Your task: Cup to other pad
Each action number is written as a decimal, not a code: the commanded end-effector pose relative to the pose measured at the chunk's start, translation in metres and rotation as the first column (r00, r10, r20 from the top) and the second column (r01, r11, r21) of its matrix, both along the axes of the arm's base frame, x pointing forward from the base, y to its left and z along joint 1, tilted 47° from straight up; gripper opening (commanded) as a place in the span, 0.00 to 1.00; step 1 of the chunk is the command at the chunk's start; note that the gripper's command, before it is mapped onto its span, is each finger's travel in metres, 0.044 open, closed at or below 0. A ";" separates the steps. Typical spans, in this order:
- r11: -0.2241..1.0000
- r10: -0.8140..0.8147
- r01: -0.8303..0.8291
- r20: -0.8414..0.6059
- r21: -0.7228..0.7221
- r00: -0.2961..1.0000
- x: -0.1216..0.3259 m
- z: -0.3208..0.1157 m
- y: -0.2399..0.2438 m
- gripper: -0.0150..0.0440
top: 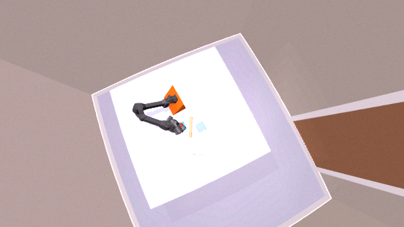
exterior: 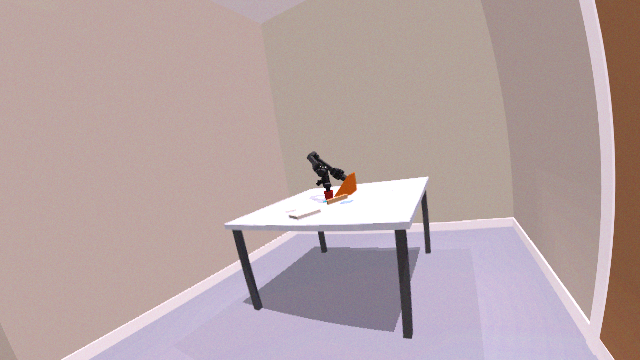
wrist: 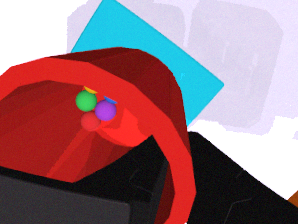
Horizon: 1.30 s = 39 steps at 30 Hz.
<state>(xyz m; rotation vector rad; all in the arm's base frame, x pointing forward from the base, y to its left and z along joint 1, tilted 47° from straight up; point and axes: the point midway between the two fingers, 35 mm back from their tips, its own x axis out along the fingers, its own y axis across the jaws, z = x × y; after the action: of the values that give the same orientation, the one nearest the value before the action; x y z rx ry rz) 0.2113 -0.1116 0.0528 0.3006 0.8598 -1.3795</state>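
The red cup (top: 181, 125) (exterior: 328, 194) (wrist: 100, 71) is at the cyan pad (exterior: 325, 201) (wrist: 195, 85), on the arm's side of the wooden bar. My gripper (exterior: 328, 188) (wrist: 177, 139) is shut on the cup's wall, one black finger inside and one outside. Inside the cup lie a green marble (wrist: 86, 101), a purple marble (wrist: 105, 110) and a red marble (wrist: 90, 121), with slivers of yellow and blue ones. The cup's base is hidden in the wrist view; I cannot tell if it touches the pad. The pale blue pad (top: 201, 127) (exterior: 346, 202) has nothing on it.
The low wooden bar (top: 190, 127) (exterior: 337, 199) stands between the two pads. An orange slanted panel (top: 179, 101) (exterior: 347, 186) stands by the arm's base. A flat pale box (exterior: 305, 214) lies nearer the table's front edge in the exterior view.
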 end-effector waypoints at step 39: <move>1.000 0.001 -0.001 -0.003 0.003 1.000 0.003 0.019 0.023 0.47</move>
<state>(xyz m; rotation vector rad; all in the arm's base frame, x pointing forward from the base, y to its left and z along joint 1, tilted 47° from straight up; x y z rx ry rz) 0.2129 -0.0918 0.0688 0.2912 0.8674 -1.3772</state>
